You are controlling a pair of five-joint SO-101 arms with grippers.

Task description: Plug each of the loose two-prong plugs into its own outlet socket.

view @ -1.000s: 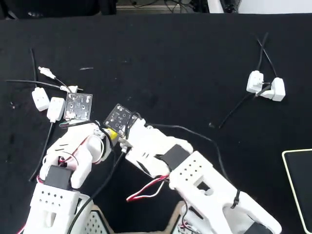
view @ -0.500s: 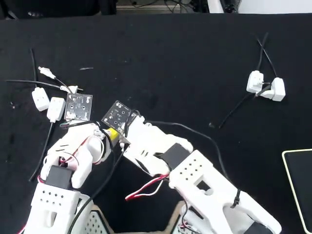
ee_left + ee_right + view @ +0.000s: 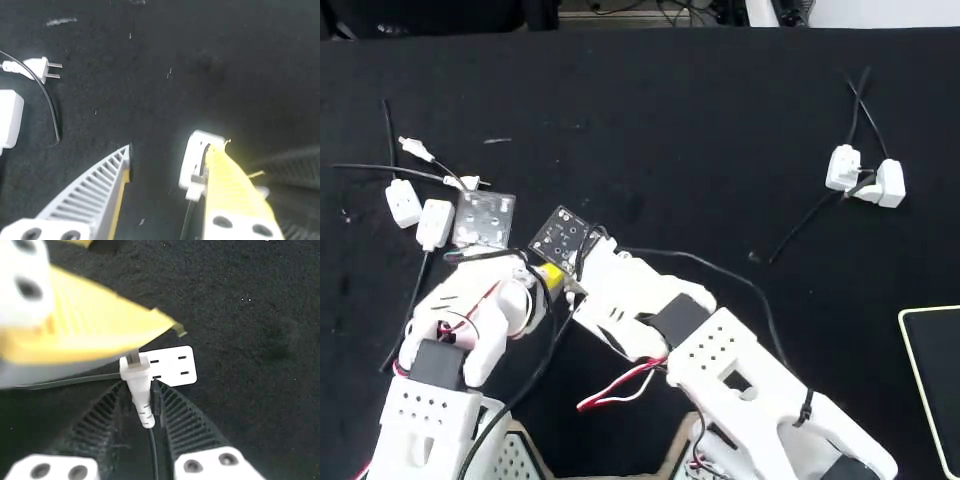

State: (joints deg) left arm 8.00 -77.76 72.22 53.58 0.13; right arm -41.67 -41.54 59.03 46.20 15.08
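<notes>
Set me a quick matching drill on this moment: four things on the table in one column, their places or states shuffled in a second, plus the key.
Things
1. white two-prong plug on a black cord
2. white two-prong plug with bare prongs
3. white slotted outlet block
4. two white outlet blocks

Places or states
A. lying untouched on the left part of the black table
B. beside the yellow finger of the left gripper
C. clamped in the right gripper
D. side by side on the table's right part

Pairs: 1-C, 2-A, 3-B, 4-D

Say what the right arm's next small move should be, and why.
Probably shift the plug, shut in the right gripper, sideways over the nearest slots of the outlet socket: its head sits at the block's edge, seemingly not seated.
</notes>
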